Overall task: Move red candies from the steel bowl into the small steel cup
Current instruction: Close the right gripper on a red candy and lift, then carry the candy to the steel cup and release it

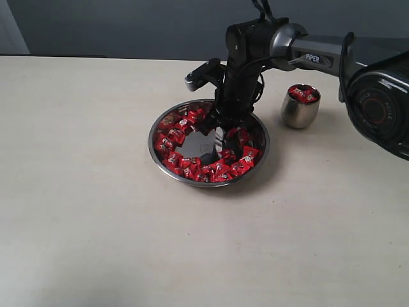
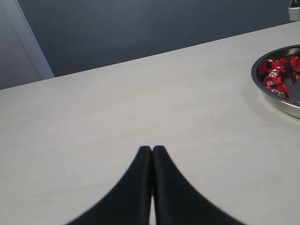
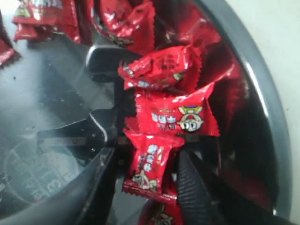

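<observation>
Cream table [image 1: 77, 192] fills the left of the exterior frame, and the left gripper [image 2: 152, 151] does not appear there. Its own wrist view shows it well above bare tabletop, the two black fingers pressed together and holding nothing, with the rim of the steel bowl [image 2: 281, 107] cutting in at the right edge. This looks like a parked pose, clear of the working arm.

At the centre of the exterior frame the red candies [image 1: 174, 137] lie in a ring against the bowl's sloping wall, leaving the flat middle bare and mirror-like. The right gripper [image 1: 217, 125] reaches in from the upper right and points steeply down at the far side of that ring, probably because the sweets pile up there.

In the right wrist view its fingers stand partly open on either side of one wrapped candy [image 3: 151, 164] lying lengthwise in the gap. The ribbed pad [image 3: 194, 187] is just beside the wrapper, and I judge the jaws not yet closed on it. Neighbouring candies crowd close, so a pinch may catch a second crimped end.

Right of the bowl, near but apart, the small steel cup [image 1: 299, 112] stands upright with a few red sweets showing at its mouth, a short swing from the arm.
</observation>
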`<action>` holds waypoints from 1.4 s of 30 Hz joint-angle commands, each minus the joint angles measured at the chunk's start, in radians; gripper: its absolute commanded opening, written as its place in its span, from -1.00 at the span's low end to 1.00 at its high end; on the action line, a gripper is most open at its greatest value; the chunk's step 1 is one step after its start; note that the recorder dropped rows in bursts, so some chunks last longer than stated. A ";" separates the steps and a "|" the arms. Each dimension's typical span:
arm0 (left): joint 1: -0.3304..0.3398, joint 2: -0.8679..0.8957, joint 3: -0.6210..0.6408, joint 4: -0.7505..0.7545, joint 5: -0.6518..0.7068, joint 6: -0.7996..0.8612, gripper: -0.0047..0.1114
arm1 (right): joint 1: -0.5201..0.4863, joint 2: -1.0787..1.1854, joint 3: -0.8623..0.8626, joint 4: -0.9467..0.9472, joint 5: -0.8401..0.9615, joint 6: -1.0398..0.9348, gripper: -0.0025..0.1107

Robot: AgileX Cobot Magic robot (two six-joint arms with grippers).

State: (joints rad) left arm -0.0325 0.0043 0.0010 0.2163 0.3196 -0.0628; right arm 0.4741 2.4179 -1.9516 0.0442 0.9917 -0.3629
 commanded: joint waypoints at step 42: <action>0.000 -0.004 -0.001 0.003 -0.007 -0.005 -0.91 | -0.281 -0.279 0.003 0.101 0.073 0.002 -0.96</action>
State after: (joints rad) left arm -0.0325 0.0043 0.0010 0.2163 0.3196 -0.0628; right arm 0.2152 2.1508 -1.9498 0.1327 1.0526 -0.3585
